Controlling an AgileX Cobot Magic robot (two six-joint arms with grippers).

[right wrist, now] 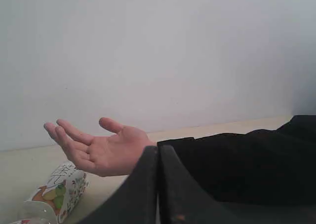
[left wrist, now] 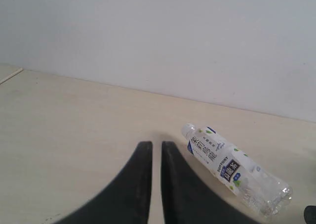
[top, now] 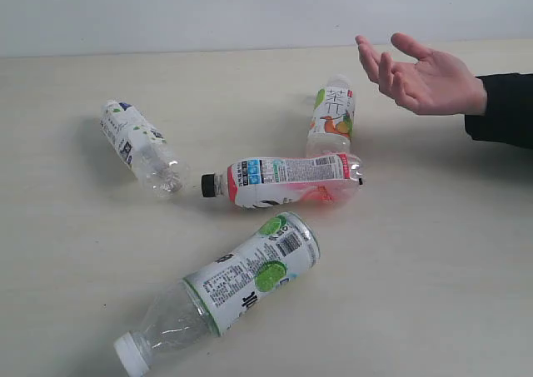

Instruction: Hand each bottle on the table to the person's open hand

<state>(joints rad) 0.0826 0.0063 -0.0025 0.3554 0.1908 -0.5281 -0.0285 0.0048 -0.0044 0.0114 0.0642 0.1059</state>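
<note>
Farthest left, the left claw [left wrist: 151, 144] has its two dark fingers drawn almost together, with only a thin slit between them and nothing in it. The white bottle with dark print [left wrist: 232, 167] lies on its side on the table [left wrist: 74, 135] a little beyond those tips and off their line. It is apart from them, its cap end the nearer and its long axis slanting away. Next, nearest the exterior camera, the green-lime bottle [top: 241, 281] lies with its white cap toward the near left. The pink-red bottle [top: 287, 180] lies across the middle, black cap to the left. Behind its right end lies the white bottle with orange fruit [top: 333, 115], its axis running away from the camera; whether the two touch I cannot tell. Farthest right, the person's open hand [top: 425, 81] hovers palm up, clear of every bottle. The right claw [right wrist: 158, 149], fingers pressed together and empty, faces that hand. The left arm looks nearest the dark-print bottle; its claw would have to widen and square across the bottle's axis.
</note>
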